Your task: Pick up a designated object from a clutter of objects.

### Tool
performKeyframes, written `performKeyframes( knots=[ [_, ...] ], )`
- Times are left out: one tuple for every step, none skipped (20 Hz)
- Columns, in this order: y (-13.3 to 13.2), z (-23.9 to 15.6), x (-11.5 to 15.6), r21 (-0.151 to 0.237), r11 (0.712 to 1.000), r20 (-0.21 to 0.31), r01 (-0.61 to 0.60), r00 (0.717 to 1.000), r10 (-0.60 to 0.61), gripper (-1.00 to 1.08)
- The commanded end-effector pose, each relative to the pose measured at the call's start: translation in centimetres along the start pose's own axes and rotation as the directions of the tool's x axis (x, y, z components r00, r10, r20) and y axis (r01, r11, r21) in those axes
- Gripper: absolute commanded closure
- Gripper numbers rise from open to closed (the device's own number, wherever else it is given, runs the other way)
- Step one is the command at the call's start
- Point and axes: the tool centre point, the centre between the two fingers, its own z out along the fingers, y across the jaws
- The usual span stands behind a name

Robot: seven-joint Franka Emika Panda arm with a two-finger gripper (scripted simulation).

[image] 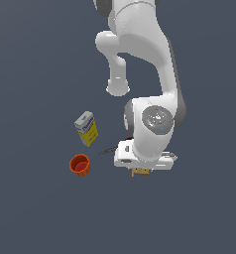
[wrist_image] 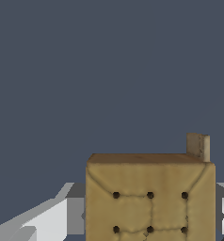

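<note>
Squarely between the fingers (wrist_image: 62, 221) sits the tan dotted block (wrist_image: 149, 197), gripped.

I see the tan dotted square block (wrist_image: 150, 200) filling the lower part of my wrist view: a flat cracker-like face with stitched-looking seams and rows of dark dots, its top edge level. In the exterior view only a sliver of it (image: 140, 172) shows, apart from the white-blue-yellow carton (image: 87, 128) and the upright orange-red cup (image: 80, 164).
</note>
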Motion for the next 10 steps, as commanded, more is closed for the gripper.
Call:
performKeyframes(
  knots=[
    [0.8,-2.5,-0.7,0.0,1.0,-0.002,0.0,1.0,0.0,1.08],
    [1.1,-3.5,-1.0,0.0,1.0,-0.002,0.0,1.0,0.0,1.08],
    [1.4,-4.5,-1.3,0.0,1.0,-0.002,0.0,1.0,0.0,1.08],
    [1.7,-5.6,-1.6,0.0,1.0,-0.002,0.0,1.0,0.0,1.08],
    [2.0,-6.6,-1.9,0.0,1.0,-0.002,0.0,1.0,0.0,1.08],
    [2.4,-7.7,-2.2,0.0,1.0,-0.002,0.0,1.0,0.0,1.08],
    [2.7,-8.8,-2.5,0.0,1.0,-0.002,0.0,1.0,0.0,1.08],
    [3.0,-9.9,-2.8,0.001,1.0,-0.002,0.0,1.0,0.0,1.08],
    [3.4,-11.1,-3.1,0.001,1.0,-0.002,0.0,1.0,0.0,1.08],
    [3.7,-12.2,-3.4,0.001,1.0,-0.002,0.0,1.0,0.0,1.08]
  ],
)
